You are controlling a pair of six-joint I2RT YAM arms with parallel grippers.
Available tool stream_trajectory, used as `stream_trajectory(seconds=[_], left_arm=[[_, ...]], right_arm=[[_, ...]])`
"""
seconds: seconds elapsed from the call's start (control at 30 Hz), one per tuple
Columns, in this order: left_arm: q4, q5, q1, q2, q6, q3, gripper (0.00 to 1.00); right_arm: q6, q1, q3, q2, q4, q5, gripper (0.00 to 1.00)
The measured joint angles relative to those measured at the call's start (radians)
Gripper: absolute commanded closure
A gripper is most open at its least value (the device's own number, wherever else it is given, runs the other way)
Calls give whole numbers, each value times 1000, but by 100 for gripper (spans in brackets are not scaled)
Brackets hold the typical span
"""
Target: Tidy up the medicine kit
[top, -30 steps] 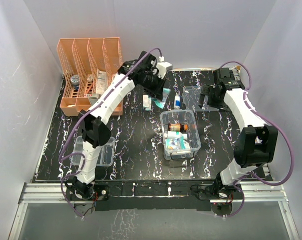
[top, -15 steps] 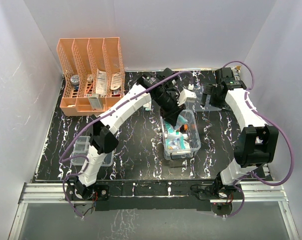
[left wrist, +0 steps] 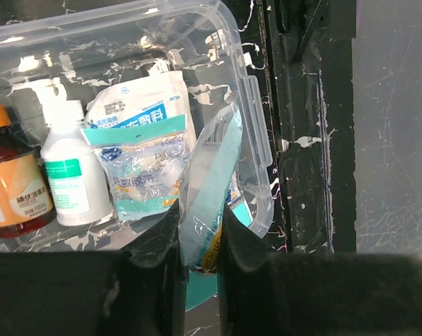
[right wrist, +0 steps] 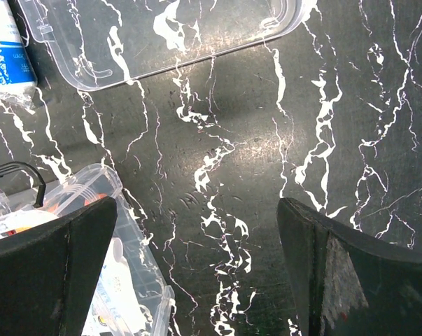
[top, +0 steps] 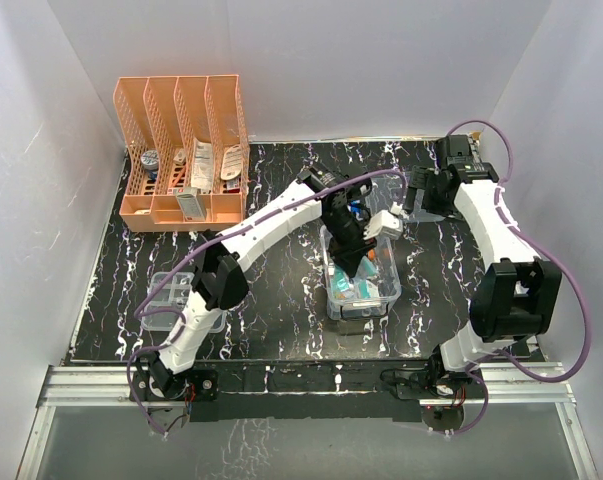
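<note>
The left gripper [left wrist: 200,241], pinching a sachet [left wrist: 209,175] that points down into the kit [left wrist: 256,119] directly below at the table's [top: 281,300] middle, is nearer, while the right gripper [right wrist: 200,269] hangs spread wide beside the kit's far right corner.

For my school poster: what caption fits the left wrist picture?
Left gripper holds a clear packet over the open medicine kit.

Bright overhead light fills the top view; the white walls [top: 41,150] nearly wash out, and the glossy black white-veined table [top: 281,300] carries only soft shadows. In the left wrist view, glare streaks the deep clear plastic box [left wrist: 261,157] toward 12 o'clock, and the left pincer [left wrist: 200,234] at 6 o'clock blurs. In the right wrist view, pale sheen sits near 3 o'clock; the right pincer [right wrist: 197,210] is soft-edged.
</note>
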Motion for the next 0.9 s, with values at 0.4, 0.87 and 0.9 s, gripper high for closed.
stream_trajectory(seconds=[0.4, 0.87, 0.9], left_arm=[[-24, -5, -40, 80, 108, 1, 100], [-43, -33, -68, 91, 180, 0, 31], [-40, -35, -68, 91, 179, 0, 31]], right_arm=[[-29, -57, -38, -56, -15, -1, 2], [-32, -72, -78, -101, -22, -12, 2], [-32, -72, -78, -101, -21, -13, 2]])
